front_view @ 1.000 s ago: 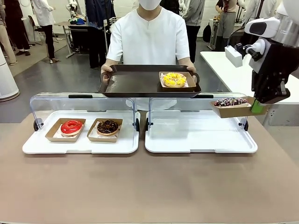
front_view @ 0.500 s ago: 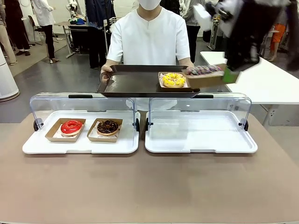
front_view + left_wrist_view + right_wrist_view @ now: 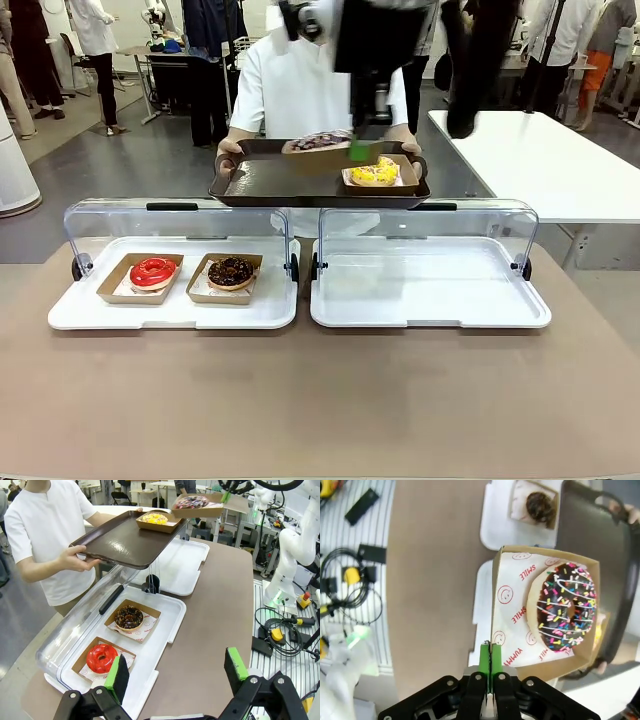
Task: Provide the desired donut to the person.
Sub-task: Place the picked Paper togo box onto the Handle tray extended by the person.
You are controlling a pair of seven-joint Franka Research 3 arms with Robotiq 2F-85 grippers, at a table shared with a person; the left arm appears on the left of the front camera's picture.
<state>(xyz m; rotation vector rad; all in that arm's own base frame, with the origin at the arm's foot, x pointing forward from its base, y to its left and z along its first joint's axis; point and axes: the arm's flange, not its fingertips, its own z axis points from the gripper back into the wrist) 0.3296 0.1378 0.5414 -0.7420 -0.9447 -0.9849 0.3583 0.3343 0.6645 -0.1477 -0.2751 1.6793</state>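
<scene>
Cardboard, thin and open-topped, makes the brown paper-lined tray carrying the chocolate sprinkled donut light but floppy; the right gripper is clenched on one wall's edge, so it likely sags and tips easily. It hangs over the person's dark serving tray, left of the yellow donut. The left gripper hovers released. Motion blur in the front view softens the right fingers but doesn't hide them.

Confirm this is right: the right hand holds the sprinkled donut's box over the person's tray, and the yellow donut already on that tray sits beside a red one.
One detail is wrong. The front view shows the yellow donut alone on the tray; the red donut lies in the left case on the table. The right hand does hold the sprinkled donut's box over the tray.
</scene>
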